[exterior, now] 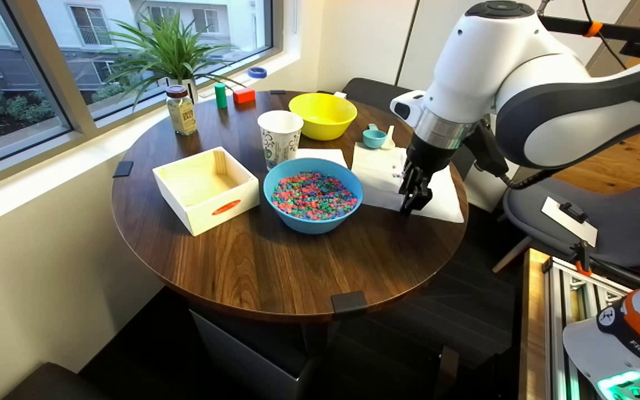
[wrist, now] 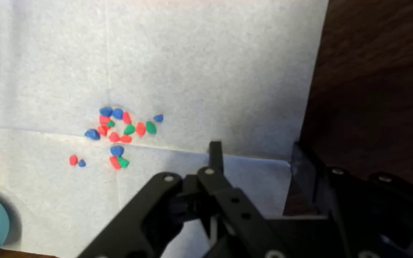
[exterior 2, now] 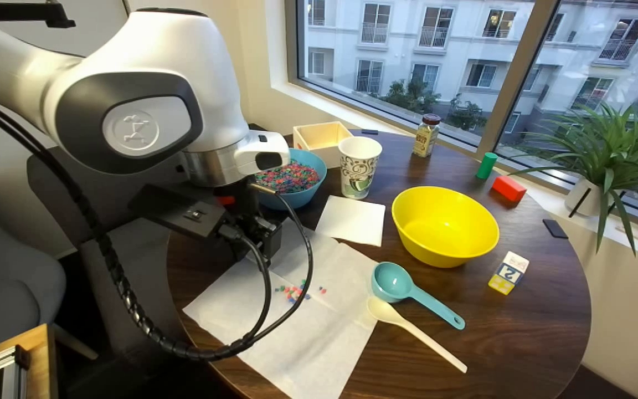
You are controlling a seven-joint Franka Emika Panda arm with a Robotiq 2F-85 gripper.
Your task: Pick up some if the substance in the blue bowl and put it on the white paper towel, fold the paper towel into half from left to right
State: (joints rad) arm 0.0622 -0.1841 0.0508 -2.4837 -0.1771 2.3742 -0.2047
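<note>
The white paper towel lies flat with fold creases; it also shows in an exterior view and the wrist view. A small scatter of the substance lies near its middle, also visible in an exterior view. The blue bowl holds a heap of the substance; the bowl also shows in an exterior view. My gripper is open and empty, low at the towel's edge. One finger is over the towel, the other at its edge by the dark table. Contact cannot be told.
A teal scoop and cream spoon lie by the towel's edge. A folded white napkin, paper cup, yellow bowl and wooden box stand nearby. A lettered block lies beyond the scoop.
</note>
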